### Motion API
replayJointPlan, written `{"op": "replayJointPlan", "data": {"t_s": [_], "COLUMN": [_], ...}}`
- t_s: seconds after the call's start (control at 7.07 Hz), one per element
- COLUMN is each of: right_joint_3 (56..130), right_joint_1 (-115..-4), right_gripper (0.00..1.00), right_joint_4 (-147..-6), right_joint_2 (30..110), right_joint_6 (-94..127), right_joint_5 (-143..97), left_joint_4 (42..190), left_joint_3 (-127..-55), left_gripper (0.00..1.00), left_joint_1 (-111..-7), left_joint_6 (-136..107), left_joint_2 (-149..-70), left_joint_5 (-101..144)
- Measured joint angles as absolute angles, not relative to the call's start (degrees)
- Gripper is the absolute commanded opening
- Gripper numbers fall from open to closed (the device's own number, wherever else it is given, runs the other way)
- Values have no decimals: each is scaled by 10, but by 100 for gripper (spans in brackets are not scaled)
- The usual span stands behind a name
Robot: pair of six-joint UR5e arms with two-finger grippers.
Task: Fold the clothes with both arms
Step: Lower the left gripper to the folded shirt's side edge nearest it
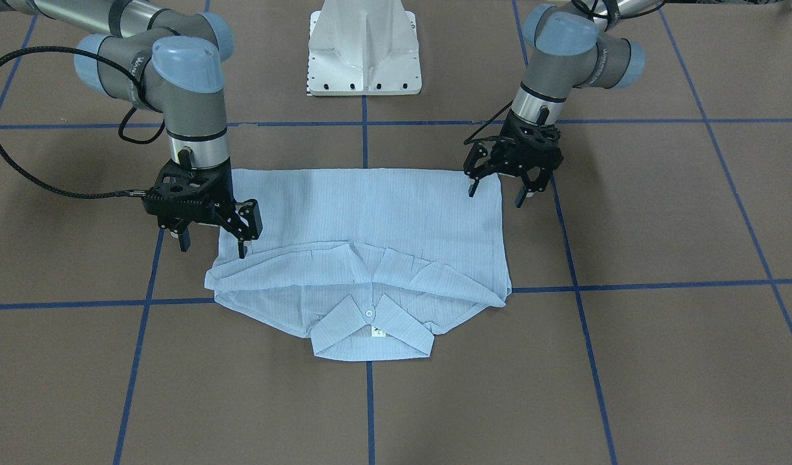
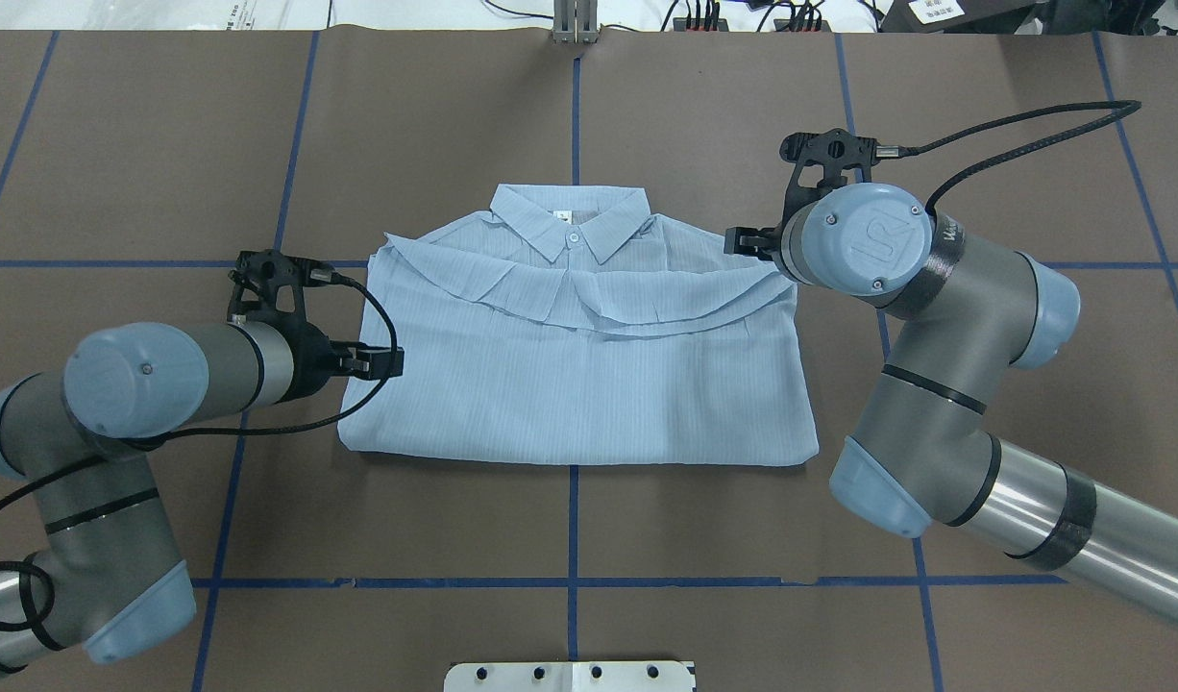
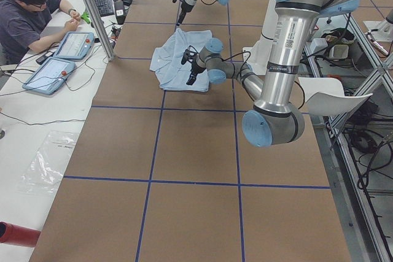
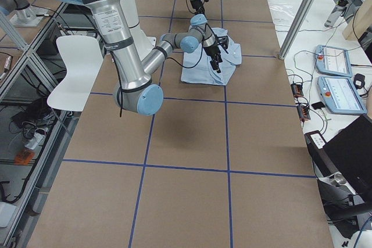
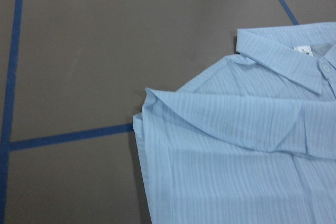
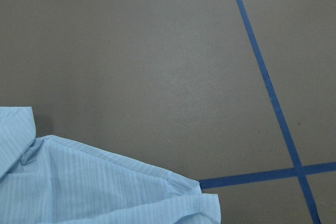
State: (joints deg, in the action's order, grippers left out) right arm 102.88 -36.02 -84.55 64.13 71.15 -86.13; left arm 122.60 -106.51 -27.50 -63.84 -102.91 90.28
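Shows a pale blue shirt [image 1: 370, 213] lying flat in the middle of the brown worktop [image 1: 628, 361], with the collar [image 1: 370, 329] on the side far from the robot's white base [image 1: 364, 51]. Looks partly folded already, with a top layer spread over the body and its loose edge just below the collar.

Finds the left pincer [image 1: 496, 197] wide and holding nothing, fingers [image 1: 471, 188] pointing down at the shirt's corner near the base. Sets one finger over the cloth and the other just past the edge, over bare worktop, a good stance for nipping that edge. Has the tips above the cloth, not touching it.

Finds the right pincer [image 1: 213, 248] wide too, and empty, at the other side edge, close to the end of the top layer. Again one finger on the shirt side and one outside it. Stands one at each side.

Probably calls for going down a little and closing the left pincer alone on its corner, while the right waits open. Could go wrong by catching only one layer, with thin cloth so quick to slip and bunch
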Motion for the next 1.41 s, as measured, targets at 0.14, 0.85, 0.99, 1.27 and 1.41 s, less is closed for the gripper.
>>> {"op": "replayJointPlan", "data": {"t_s": [0.14, 0.85, 0.99, 1.27, 1.41], "right_joint_3": [1029, 1028, 1027, 1026, 1026], "right_joint_1": [-360, -357, -357, -356, -355], "right_gripper": [100, 100, 100, 100, 100], "right_joint_4": [-846, -846, -846, -846, -846], "right_joint_2": [641, 641, 641, 642, 642], "right_joint_6": [712, 714, 715, 714, 713], "right_joint_5": [-861, -860, -860, -858, -858], "left_joint_4": [1226, 1224, 1224, 1223, 1223], "left_joint_3": [-1066, -1056, -1056, -1056, -1057], "left_gripper": [99, 87, 80, 32, 0], "left_joint_1": [-256, -238, -235, -220, -214], "left_joint_6": [-651, -658, -658, -659, -661], "left_joint_2": [-1024, -1011, -1008, -1007, -1006], "left_joint_5": [900, 896, 897, 897, 897]}}
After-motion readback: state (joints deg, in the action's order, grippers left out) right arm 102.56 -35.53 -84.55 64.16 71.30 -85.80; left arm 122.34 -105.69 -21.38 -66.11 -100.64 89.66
